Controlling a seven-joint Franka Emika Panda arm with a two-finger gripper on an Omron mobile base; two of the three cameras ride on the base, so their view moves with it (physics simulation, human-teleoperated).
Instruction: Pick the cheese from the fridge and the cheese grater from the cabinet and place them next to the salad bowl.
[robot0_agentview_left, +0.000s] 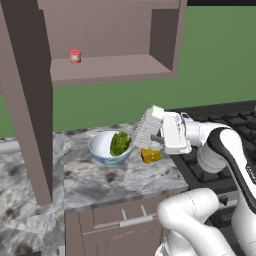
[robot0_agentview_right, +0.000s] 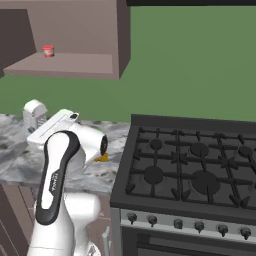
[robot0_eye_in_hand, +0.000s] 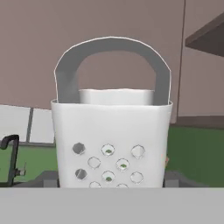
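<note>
Bench (robot0_agentview_left: 100, 180): grey marble, under open cabinet (robot0_agentview_left: 110, 70).
Tool (robot0_agentview_left: 156, 136): jaws wide, clamped on grater (robot0_agentview_left: 149, 125), tilted above cheese (robot0_agentview_left: 150, 155).
Bowl (robot0_agentview_left: 110, 147): just left of cheese.

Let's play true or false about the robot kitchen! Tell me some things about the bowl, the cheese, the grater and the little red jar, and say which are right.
1. The small red jar stands on the shelf of the brown wall cupboard. True.
2. The round white salad bowl sits on the black stove. False: it sits on the marbled grey counter.
3. The yellow-orange cheese wedge lies on the counter, right of the bowl. True.
4. The silvery box grater stands inside the cupboard. False: it is down by the bowl, at the gripper.
5. The bowl is empty. False: green leafy salad is in it.
</note>
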